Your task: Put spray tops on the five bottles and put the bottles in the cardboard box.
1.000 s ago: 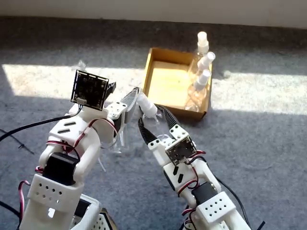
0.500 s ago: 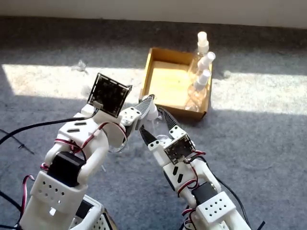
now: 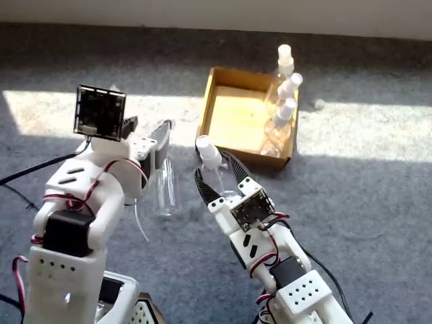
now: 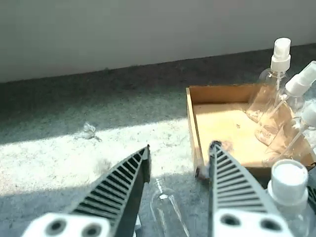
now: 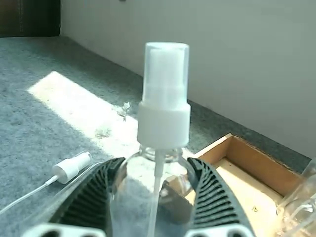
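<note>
My right gripper (image 3: 212, 167) is shut on a clear bottle (image 5: 158, 182) that stands upright with a white spray top (image 5: 163, 106) on its neck. A bare clear bottle (image 3: 164, 191) lies on the carpet to its left, below my left gripper (image 4: 180, 148), which is open and holds nothing. The cardboard box (image 3: 217, 89) sits just beyond, and three capped bottles (image 3: 283, 111) lean along its right side. A loose spray top (image 5: 72, 167) with its thin tube lies on the carpet near the held bottle.
Grey carpet covers the floor, with a sunlit band across the middle and a wall (image 4: 148, 34) behind the box. A small crumpled clear scrap (image 4: 89, 131) lies far left of the box. The left half of the box floor (image 4: 222, 128) is bare.
My left gripper has pulled back to the left, away from the top of the held bottle, uncovering the bottle lying on the carpet. The right arm has stayed still.
</note>
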Tool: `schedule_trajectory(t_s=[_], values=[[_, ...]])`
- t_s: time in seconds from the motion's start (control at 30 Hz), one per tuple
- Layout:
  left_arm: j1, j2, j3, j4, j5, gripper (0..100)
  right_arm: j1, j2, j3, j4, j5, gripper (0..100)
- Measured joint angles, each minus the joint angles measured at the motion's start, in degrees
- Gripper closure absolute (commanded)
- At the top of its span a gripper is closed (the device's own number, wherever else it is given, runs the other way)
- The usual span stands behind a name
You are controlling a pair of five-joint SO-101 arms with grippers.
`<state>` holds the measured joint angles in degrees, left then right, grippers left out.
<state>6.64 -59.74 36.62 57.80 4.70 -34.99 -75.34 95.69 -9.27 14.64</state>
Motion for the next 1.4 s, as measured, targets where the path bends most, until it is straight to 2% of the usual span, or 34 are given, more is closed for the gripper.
schedule_trajectory(t_s=[0.17, 0.3, 0.47, 0.57, 0.77, 1.0, 1.2, 1.4], values=[[-3.0, 0.4, 13.6, -0.2, 0.2, 81, 2.5, 0.0, -0.7, -0.4, 0.0, 99.4], [-3.5, 0.4, 22.9, -3.9, 0.2, 81, 5.3, 3.5, -9.2, -0.4, -1.4, 99.4], [-3.5, 0.4, 29.9, -11.4, 0.2, 81, 7.9, 20.2, -25.9, -1.1, -6.5, 99.4], [-3.5, 0.4, 33.1, -15.7, 0.2, 81, 7.9, 34.3, -36.8, -5.3, -9.1, 99.4], [-3.5, 0.4, 34.2, -18.1, 0.2, 81, 8.1, 61.8, -54.8, -19.4, -9.8, 99.4], [-3.5, 0.4, 34.2, -18.1, 0.2, 81, 11.0, 86.2, -69.4, -26.0, -9.8, 99.4], [-3.5, 0.4, 34.9, -18.2, 0.2, 81, 14.1, 95.6, -76.8, -28.2, -9.8, 99.4], [-3.5, 0.4, 34.9, -18.2, 0.2, 81, 14.1, 100.8, -80.4, -28.2, -9.8, 99.4]])
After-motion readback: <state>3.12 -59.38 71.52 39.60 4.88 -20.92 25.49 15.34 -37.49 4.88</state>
